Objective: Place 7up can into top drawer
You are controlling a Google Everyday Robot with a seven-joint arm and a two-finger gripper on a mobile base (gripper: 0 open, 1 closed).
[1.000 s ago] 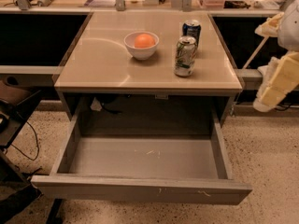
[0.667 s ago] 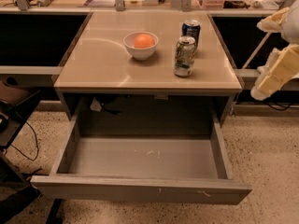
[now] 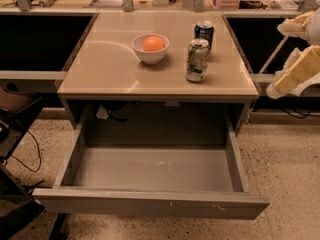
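Observation:
The 7up can [image 3: 197,60] stands upright on the tan table top [image 3: 110,69], right of centre and near the front edge. The top drawer [image 3: 155,171] is pulled fully open below the table, and its grey floor is bare. My gripper [image 3: 295,71] is cream-coloured and hangs at the right edge of the view. It is beyond the table's right side, higher than the table top and well apart from the can. It holds nothing that I can see.
A dark blue can [image 3: 204,33] stands just behind the 7up can. A white bowl [image 3: 150,49] holding an orange ball sits left of the cans. Dark desks flank the table on both sides. Cables lie on the floor at the left [image 3: 25,154].
My gripper has shifted slightly at about the same height at the right edge. The cans, bowl and drawer have not moved.

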